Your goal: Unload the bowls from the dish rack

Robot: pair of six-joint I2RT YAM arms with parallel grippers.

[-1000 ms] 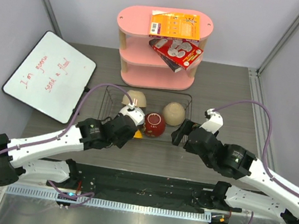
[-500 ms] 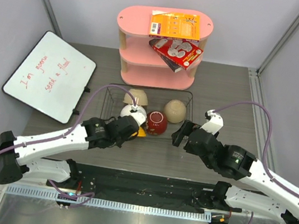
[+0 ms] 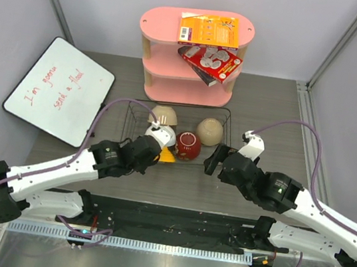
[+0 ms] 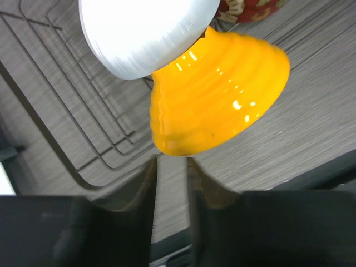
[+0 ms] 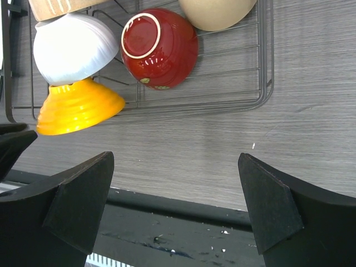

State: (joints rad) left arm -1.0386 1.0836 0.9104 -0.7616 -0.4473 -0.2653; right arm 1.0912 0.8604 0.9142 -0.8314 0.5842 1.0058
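Observation:
The black wire dish rack [image 3: 224, 130] stands mid-table. In it are a white bowl [image 3: 163, 134], a dark red bowl [image 3: 187, 146], a beige bowl [image 3: 209, 132] and a tan striped bowl [image 3: 163, 114] at the back. The yellow-orange bowl [image 3: 168, 159] tilts over the rack's near wire, under the white bowl [image 4: 144, 33]. My left gripper [image 4: 171, 161] has its fingers close together, and its tips are just short of the lower rim of the yellow-orange bowl [image 4: 217, 94]. My right gripper [image 5: 175, 167] is wide open and empty, over bare table right of the rack's [image 5: 266, 55] near corner.
A pink three-tier shelf [image 3: 193, 55] with boxes stands behind the rack. A whiteboard [image 3: 61, 89] lies at the left. A black strip [image 5: 183, 217] runs along the table's near edge under my right gripper.
My left gripper is in about the same place, with its fingers closer together than before. The right arm has barely moved.

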